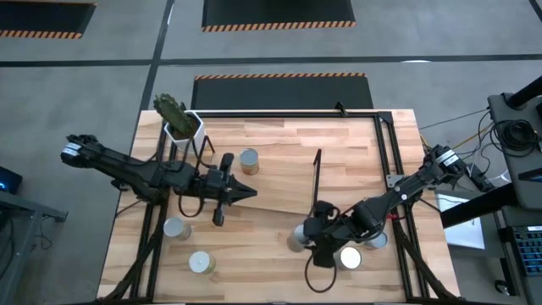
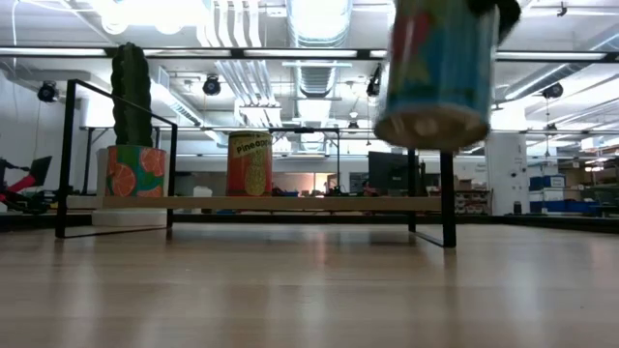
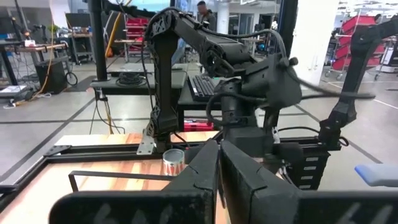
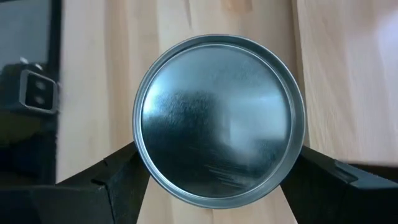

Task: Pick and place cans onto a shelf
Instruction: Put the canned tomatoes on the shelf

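A can [image 4: 219, 118] is held between the fingers of the right gripper [image 1: 326, 241] and, in the low view, is seen lifted clear of the counter [image 1: 279, 271] near its front right. Four further cans are seen resting on the counter, two at the front left [image 1: 175, 228] and two at the front right [image 1: 349, 257], so they are judged yet to be moved. Farther back, one can [image 1: 248, 160] stands on the shelf [image 1: 279, 182] beside the plant pot [image 1: 184, 126], while the left gripper [image 1: 241, 191] is kept shut and empty over the shelf's left part.
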{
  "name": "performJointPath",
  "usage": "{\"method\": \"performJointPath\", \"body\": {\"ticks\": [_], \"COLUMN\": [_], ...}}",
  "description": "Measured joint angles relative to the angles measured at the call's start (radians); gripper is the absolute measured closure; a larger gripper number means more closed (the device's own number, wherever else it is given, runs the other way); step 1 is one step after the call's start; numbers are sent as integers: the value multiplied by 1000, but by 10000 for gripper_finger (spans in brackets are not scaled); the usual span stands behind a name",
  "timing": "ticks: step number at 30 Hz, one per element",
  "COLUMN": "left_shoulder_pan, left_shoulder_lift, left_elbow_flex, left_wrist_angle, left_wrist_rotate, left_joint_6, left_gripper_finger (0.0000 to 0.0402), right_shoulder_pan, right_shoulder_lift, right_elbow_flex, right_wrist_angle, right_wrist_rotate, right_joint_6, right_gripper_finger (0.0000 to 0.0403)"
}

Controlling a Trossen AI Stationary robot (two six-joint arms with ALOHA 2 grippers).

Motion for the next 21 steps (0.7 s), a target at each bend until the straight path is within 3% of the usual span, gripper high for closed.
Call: {"method": "performJointPath", "body": {"ticks": [6,11,21], "left_shoulder_pan": [0,-10,-37], "left_shoulder_lift": [-44,-91,-221], "left_elbow_flex": [-33,-53,-141], "left_wrist_angle": [10,17,49], "left_wrist_rotate": [0,-1,-1], "left_joint_6": [14,10,25], "left_gripper_finger": [402,402,402], "right_shoulder_pan": [-4,-43,-221], "right_shoulder_lift": [66,160,320], "right_elbow_flex": [131,303,606], "right_wrist_angle": [-10,-132,-291], "right_wrist_rotate": [21,21,21], "right_joint_6": [-114,-203,-462], "right_gripper_finger": [108,108,108]}}
